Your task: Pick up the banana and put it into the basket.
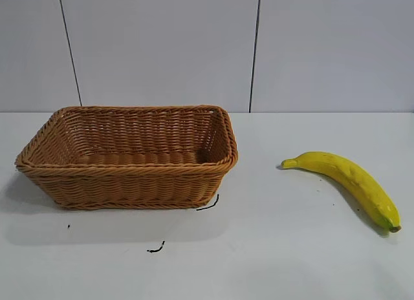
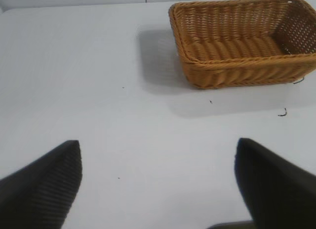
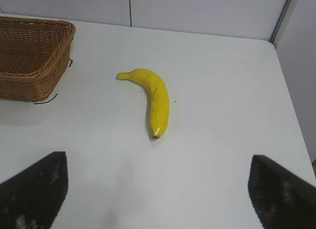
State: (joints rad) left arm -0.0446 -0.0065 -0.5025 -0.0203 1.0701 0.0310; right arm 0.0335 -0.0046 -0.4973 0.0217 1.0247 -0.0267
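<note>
On the white surface (image 1: 272,248) the banana (image 1: 349,182) lies well right of the empty basket (image 1: 129,159), while the left gripper (image 2: 158,184) and right gripper (image 3: 158,189) hover nearer, jaws wide, holding nothing.

You see a white table (image 1: 272,261) with some small dark marks (image 1: 155,249) near its front. Behind it stands a pale grey wall (image 1: 162,48), divided by two thin dark vertical seams (image 1: 255,51). The light is soft.

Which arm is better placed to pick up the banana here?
Right. The banana lies ahead of the open right gripper. The open left gripper faces bare table beside the basket.
</note>
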